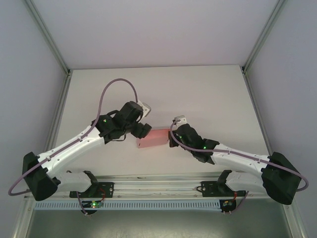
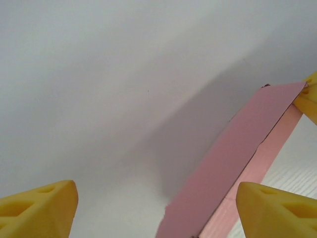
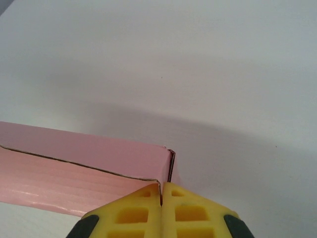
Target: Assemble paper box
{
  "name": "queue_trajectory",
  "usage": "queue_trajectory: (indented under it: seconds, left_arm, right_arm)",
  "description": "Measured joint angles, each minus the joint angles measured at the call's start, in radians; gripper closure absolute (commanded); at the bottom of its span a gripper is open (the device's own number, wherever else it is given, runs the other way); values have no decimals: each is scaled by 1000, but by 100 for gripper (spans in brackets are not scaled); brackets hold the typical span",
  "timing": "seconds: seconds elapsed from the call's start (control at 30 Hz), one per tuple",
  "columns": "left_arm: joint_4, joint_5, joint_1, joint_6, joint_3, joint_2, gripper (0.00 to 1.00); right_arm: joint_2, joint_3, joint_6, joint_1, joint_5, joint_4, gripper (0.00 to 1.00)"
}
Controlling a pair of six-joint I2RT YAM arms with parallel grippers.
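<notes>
Top external view had the pink paper box held up above the white table, toward the near edge and about midway across. The left arm reached in to the box's left end and the right arm to its right end.

Right wrist view showed the right fingers pressed fully together, pinching the thin card edge at the box's end corner. The box's long side ran off to the left above the table.

Left wrist view showed the left fingers standing wide apart with nothing gripped. The box crossed the gap between them on a slant, just beside the finger on the right of that view. Whether card and finger touched there could not be told. At the box's far end, in the upper right corner of that view, a yellow tip of the right fingers met the card.
</notes>
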State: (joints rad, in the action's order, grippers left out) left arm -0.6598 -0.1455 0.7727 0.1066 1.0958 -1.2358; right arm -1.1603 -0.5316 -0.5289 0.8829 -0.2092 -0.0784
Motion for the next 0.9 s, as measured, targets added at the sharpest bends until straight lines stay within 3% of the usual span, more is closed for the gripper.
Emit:
queue_trajectory:
  seconds: [0.2, 0.4, 0.6, 0.9]
  left_arm:
    - [-13, -10, 0, 125, -121, 44, 34]
    - [-13, -6, 1, 165, -133, 43, 50]
    - [-15, -21, 1, 201, -138, 37, 50]
    - [-13, -30, 1, 213, -146, -13, 64]
  right_arm:
    - [-27, -29, 0, 26, -26, 23, 100]
    - [-28, -42, 0, 38, -35, 50, 100]
    - [-28, -45, 1, 38, -37, 57, 100]
    - [-28, -48, 5, 39, -37, 67, 100]
